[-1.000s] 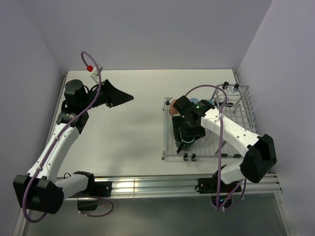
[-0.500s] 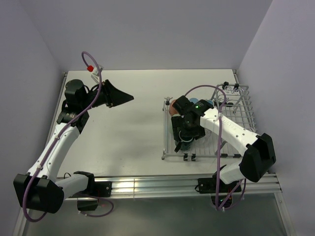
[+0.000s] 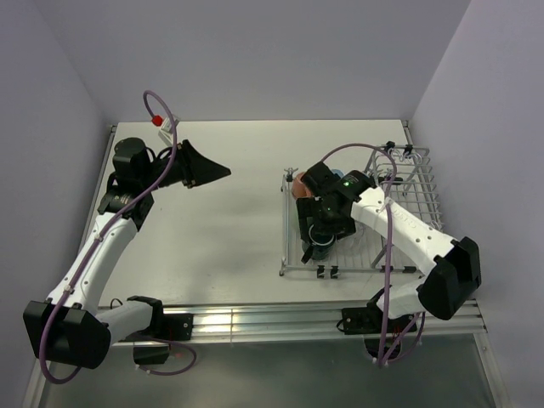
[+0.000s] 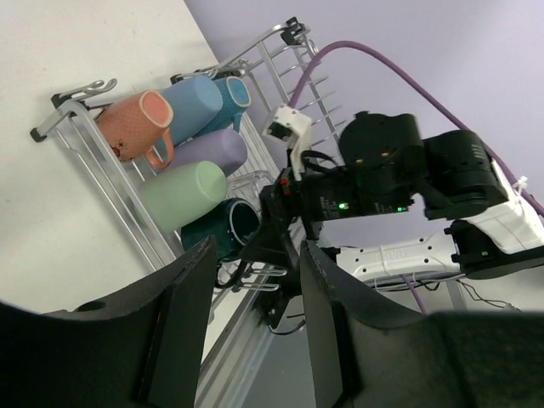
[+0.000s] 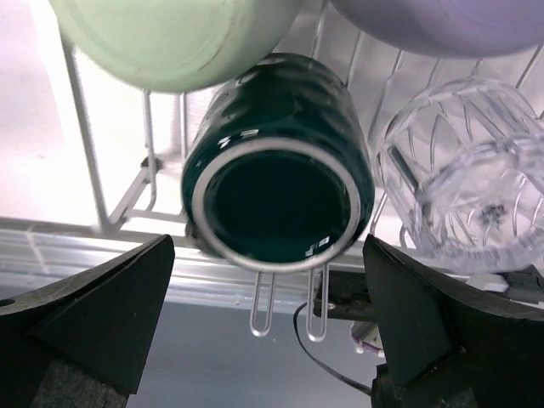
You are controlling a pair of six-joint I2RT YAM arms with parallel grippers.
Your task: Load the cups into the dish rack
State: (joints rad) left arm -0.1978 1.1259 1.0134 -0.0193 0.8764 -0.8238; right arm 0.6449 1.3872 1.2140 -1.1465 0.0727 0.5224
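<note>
Glass tumbler (image 5: pixel 463 170) shows at right wrist, not overhead; left claw (image 4: pixel 255 255), right claw (image 5: pixel 268 251) released

A robot lab cell — white table (image 3: pixel 229 221) boxed in by plain lavender walls (image 3: pixel 272 59).

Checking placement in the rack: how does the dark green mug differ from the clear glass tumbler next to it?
The dark green mug is opaque and glossy with a pale base ring; the glass tumbler is see-through with a patterned wall. The mug lies centred between the fingers of the open right gripper; the tumbler lies off to one side. Both lie on their sides in the dish rack, bases toward the wrist camera.
</note>
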